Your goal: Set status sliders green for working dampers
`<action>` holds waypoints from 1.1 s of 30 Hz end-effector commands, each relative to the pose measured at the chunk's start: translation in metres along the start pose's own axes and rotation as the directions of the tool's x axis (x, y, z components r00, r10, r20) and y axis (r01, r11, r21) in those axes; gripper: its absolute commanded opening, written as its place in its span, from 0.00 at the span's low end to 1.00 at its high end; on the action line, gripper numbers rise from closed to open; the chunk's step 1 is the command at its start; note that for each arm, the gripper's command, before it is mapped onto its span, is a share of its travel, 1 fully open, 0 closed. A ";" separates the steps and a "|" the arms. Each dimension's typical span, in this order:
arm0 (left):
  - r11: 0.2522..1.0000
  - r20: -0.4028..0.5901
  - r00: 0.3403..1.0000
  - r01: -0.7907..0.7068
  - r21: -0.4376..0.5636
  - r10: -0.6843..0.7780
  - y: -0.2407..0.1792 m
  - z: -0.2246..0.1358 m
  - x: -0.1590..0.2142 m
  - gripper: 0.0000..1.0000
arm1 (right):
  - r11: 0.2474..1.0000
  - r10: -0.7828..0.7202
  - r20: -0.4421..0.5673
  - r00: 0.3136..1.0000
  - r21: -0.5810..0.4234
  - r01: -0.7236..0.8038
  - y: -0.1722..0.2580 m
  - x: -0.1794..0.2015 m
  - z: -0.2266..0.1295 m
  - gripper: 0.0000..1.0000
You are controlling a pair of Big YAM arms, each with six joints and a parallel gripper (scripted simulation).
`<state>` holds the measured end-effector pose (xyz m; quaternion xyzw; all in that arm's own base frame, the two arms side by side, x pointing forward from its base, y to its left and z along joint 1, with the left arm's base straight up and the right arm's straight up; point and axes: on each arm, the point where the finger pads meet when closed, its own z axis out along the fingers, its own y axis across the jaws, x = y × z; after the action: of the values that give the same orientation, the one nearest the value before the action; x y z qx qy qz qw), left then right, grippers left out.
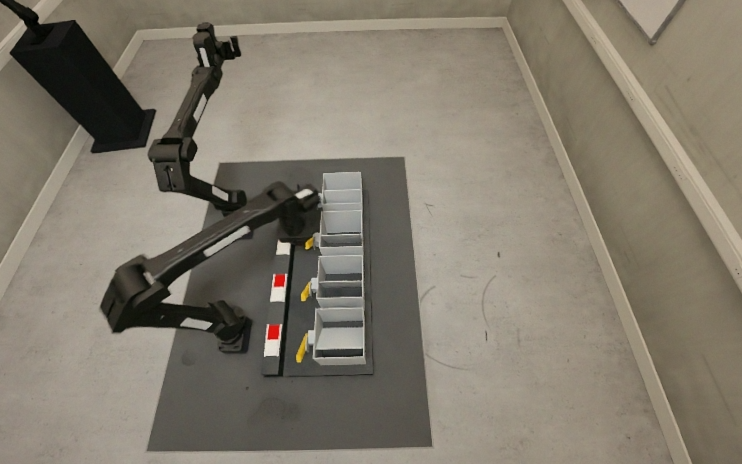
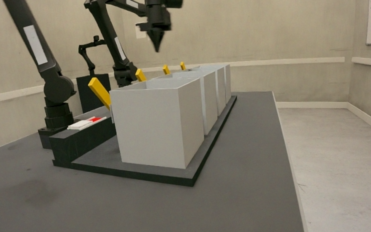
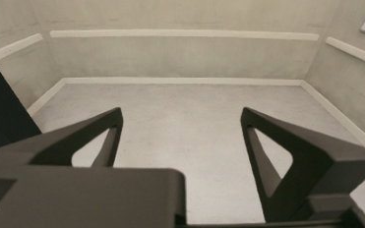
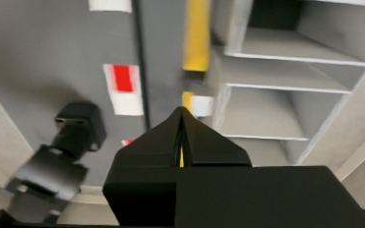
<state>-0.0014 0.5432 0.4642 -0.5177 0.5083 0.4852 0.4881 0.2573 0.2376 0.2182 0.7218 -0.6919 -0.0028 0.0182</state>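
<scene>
Four grey open-topped dampers stand in a row. The nearest damper [image 1: 328, 361] [image 2: 149, 126] has a raised yellow lever [image 1: 302, 348] [image 2: 99, 92], and its slider [image 1: 272, 347] [image 2: 80, 124] shows red. The second slider [image 1: 277, 293] shows red. The third slider [image 1: 283, 247] is partly hidden by the right arm in the top view. In the right wrist view one slider [image 4: 128, 104] shows red, and a sliver of red shows below it. My right gripper [image 2: 157, 49] [image 4: 181, 113] is shut and empty, above the lever side of the farther dampers. My left gripper [image 1: 238, 46] [image 3: 181, 113] is open and empty, far from them.
The dampers stand on a dark base plate [image 2: 166, 173], with the sliders on a raised ledge [image 2: 58, 139] along its lever side. The right arm reaches across this ledge. The left arm's base [image 4: 85, 118] stands beside the far sliders. A black pedestal [image 1: 80, 86] stands at the back left.
</scene>
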 end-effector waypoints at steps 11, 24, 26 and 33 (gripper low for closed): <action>1.000 0.053 0.999 -0.012 -0.004 0.012 0.003 0.000 -0.036 1.00 | 0.997 0.072 0.021 0.997 0.030 -0.073 0.095 -0.011 -0.011 0.00; 1.000 0.053 0.999 -0.012 -0.004 0.012 0.003 0.000 -0.036 1.00 | 0.998 0.056 0.037 0.998 0.039 -0.057 0.098 -0.015 -0.008 0.00; 1.000 0.053 0.999 -0.012 -0.004 0.012 0.003 0.000 -0.036 1.00 | 0.998 0.053 0.035 0.998 0.038 -0.054 0.099 -0.015 -0.004 0.00; 1.000 0.053 0.999 -0.012 -0.004 0.012 0.003 0.000 -0.036 1.00 | 0.998 0.053 0.034 0.998 0.037 -0.054 0.098 -0.015 0.012 0.00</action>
<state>-0.0014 0.5432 0.4642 -0.5177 0.5083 0.4852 0.4881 0.1554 0.2412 0.2088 0.7048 -0.7094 0.0011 0.0061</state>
